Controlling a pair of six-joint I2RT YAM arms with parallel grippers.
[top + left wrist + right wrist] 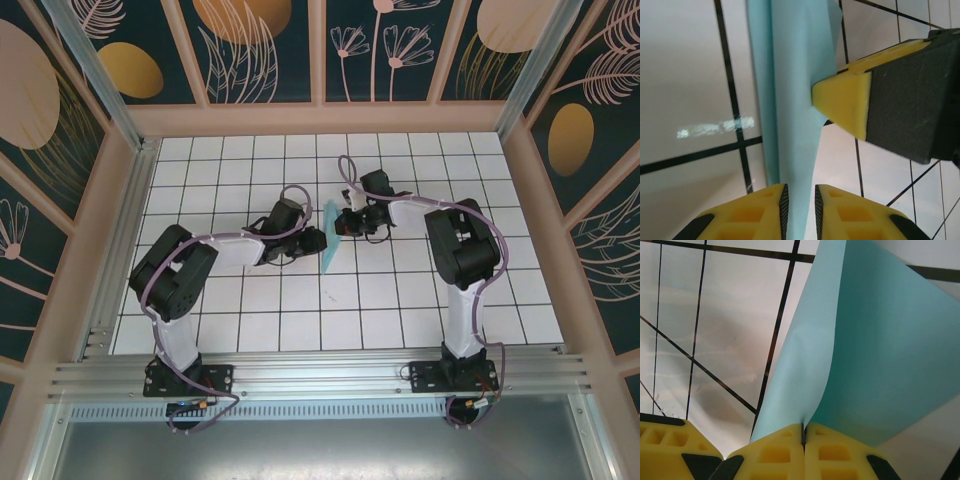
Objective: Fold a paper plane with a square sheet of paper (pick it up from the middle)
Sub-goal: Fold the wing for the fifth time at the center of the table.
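Nearest, at my left wrist camera: the left gripper point(800, 206), jaws narrowly apart, with the sheet of paper point(795, 75) running up through the gap. I judge it loose there, not pinched.

The right gripper point(803, 432) has its jaws together, clamped on the sheet where two layers meet and fan apart.

From above, the sheet stands on edge between the two grippers, over the middle of the tiled table point(240, 300). I cannot tell whether it touches the tiles.

Handling, as I judge it: very light, thin and limp. It is smooth enough to slide out of a light pinch and easily creased or torn by a pull. The best hold is close to the fold, where the doubled layers are stiffest.

Farthest, the patterned wall panels point(250, 50) carry leaf motifs. I read no brand, label or writing anywhere.
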